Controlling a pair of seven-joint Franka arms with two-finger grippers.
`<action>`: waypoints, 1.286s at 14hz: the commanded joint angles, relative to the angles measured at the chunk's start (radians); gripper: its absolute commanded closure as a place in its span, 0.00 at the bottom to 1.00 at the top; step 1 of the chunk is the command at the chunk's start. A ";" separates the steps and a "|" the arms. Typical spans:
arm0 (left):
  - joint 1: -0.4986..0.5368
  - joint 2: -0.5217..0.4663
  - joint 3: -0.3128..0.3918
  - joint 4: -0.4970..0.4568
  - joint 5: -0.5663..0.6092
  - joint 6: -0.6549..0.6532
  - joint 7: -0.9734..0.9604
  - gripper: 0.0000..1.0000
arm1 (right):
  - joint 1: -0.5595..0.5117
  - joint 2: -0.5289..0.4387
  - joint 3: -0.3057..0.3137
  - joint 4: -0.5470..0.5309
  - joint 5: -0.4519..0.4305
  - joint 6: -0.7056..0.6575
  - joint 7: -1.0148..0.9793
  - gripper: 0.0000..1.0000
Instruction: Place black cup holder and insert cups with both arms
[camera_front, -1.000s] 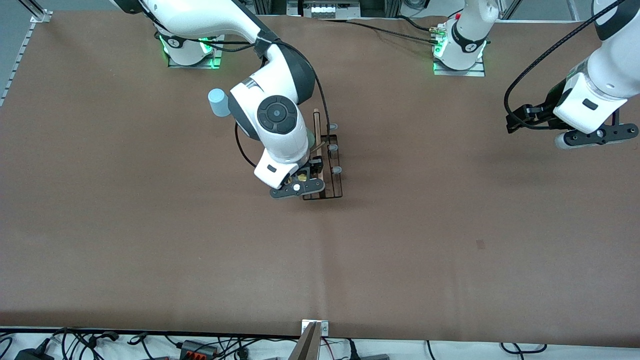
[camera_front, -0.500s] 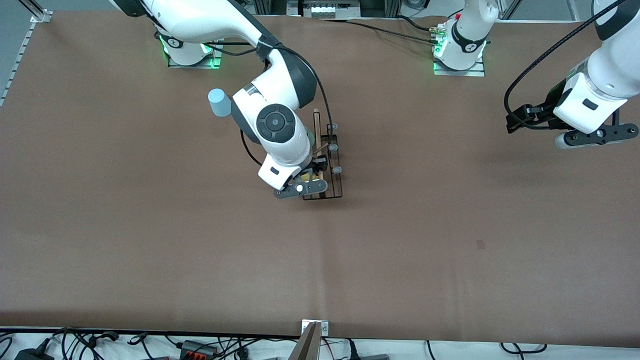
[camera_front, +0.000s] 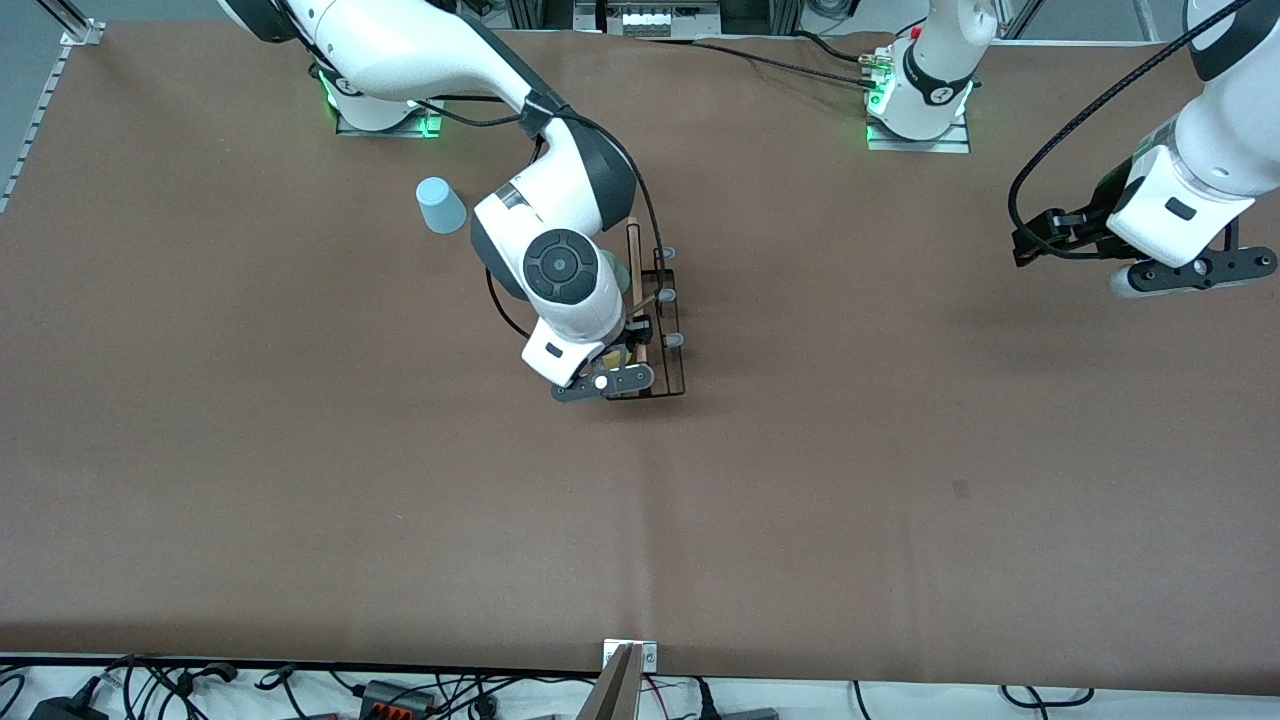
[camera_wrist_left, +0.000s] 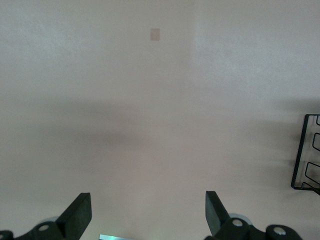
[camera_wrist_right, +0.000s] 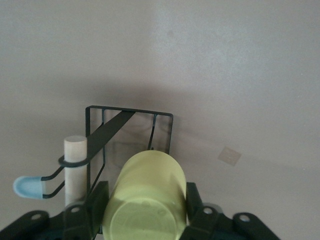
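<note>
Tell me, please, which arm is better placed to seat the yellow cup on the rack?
Right: the right gripper flanks the yellow cup at the black cup holder; the left gripper waits open over bare table.

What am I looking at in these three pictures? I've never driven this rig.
Two white robot arms work at a brown table. One picture looks down from across the table; the other two come from cameras on each arm's wrist. The right claw is over the small black wire cup holder with its wooden rod handle, its fingers either side of a pale yellow plastic cup. A light blue plastic cup sits upside down on the table, toward the right arm's end. The left claw waits open and empty over bare table at its own end.
</note>
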 joint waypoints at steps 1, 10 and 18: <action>0.005 -0.005 0.003 0.007 -0.016 -0.015 0.010 0.00 | 0.006 -0.001 -0.005 0.001 0.005 0.012 -0.006 0.00; 0.007 -0.005 0.004 0.007 -0.016 -0.015 0.010 0.00 | -0.078 -0.171 -0.104 0.009 0.005 -0.072 -0.031 0.00; 0.007 -0.005 0.003 0.007 -0.016 -0.015 0.010 0.00 | -0.296 -0.249 -0.115 0.009 0.004 -0.186 -0.149 0.00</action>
